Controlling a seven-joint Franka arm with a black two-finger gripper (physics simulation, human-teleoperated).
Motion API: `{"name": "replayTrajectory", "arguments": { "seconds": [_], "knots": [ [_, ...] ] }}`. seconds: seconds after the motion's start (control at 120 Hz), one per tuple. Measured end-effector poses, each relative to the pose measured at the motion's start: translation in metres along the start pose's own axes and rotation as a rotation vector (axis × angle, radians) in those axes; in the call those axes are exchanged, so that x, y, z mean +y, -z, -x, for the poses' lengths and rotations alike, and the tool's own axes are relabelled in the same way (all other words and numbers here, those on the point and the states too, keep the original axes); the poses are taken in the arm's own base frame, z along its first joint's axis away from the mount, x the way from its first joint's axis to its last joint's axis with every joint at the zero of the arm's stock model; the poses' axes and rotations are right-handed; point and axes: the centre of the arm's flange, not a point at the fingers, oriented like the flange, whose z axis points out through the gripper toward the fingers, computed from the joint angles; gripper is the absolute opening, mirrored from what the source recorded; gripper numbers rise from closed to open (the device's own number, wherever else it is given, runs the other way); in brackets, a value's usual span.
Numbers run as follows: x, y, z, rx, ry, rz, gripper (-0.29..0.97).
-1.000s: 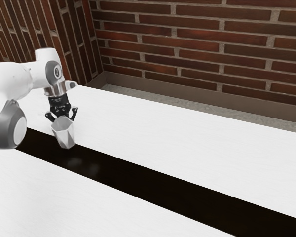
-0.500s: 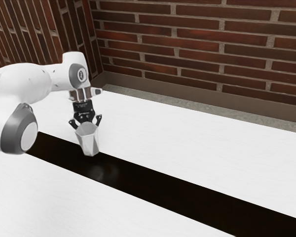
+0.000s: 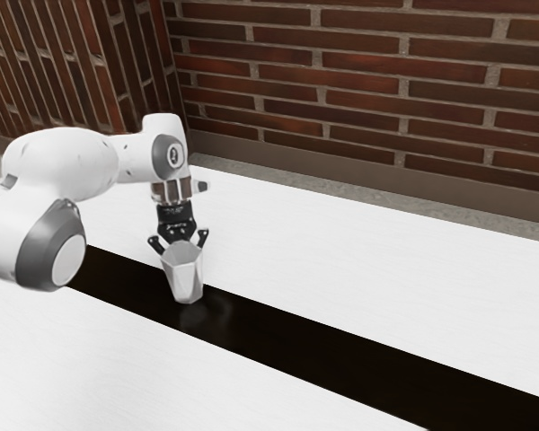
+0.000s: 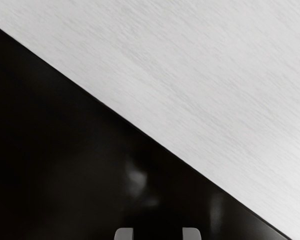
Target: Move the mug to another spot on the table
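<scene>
Gripper (image 3: 178, 241) fingers pinching mug (image 3: 184, 277) at rim from two sides; mug upright over black stripe (image 3: 341, 355) of table (image 3: 386, 260).

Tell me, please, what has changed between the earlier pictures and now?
The gripper, shut on the mug throughout, has carried it toward the exterior view's right, along the black stripe of the table. Its hold at the rim, the table and the brick wall are unchanged.

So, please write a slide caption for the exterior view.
Black two-finger end effector grips a pale grey faceted mug by its rim over the black stripe of the white table.
</scene>
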Motion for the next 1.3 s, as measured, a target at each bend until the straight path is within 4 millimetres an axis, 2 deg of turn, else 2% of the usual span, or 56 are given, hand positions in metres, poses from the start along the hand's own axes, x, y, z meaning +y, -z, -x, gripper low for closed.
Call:
{"name": "replayTrajectory", "arguments": {
  "seconds": [0.2,0.358,0.642,0.758,0.908,1.017,1.125,1.158,1.233,1.3],
  "knots": [
    [0.003,-0.013,-0.005,-0.004,0.019,-0.001,-0.04],
    [0.004,-0.015,-0.006,-0.001,0.031,0.002,-0.03],
    [0.008,-0.017,-0.006,0.003,0.048,0.021,0.43],
    [0.007,-0.015,-0.006,0.008,0.054,0.025,0.54],
    [0.005,-0.003,-0.003,0.024,0.05,0.027,0.61],
    [-0.003,0.027,0.002,0.062,0.043,0.04,0.64],
    [-0.008,0.085,0.027,0.127,0.014,0.074,0.66],
    [-0.008,0.11,0.041,0.156,-0.003,0.086,0.66],
    [-0.013,0.176,0.094,0.238,-0.061,0.11,0.67],
    [-0.017,0.216,0.134,0.29,-0.115,0.107,0.67]
  ]
}}
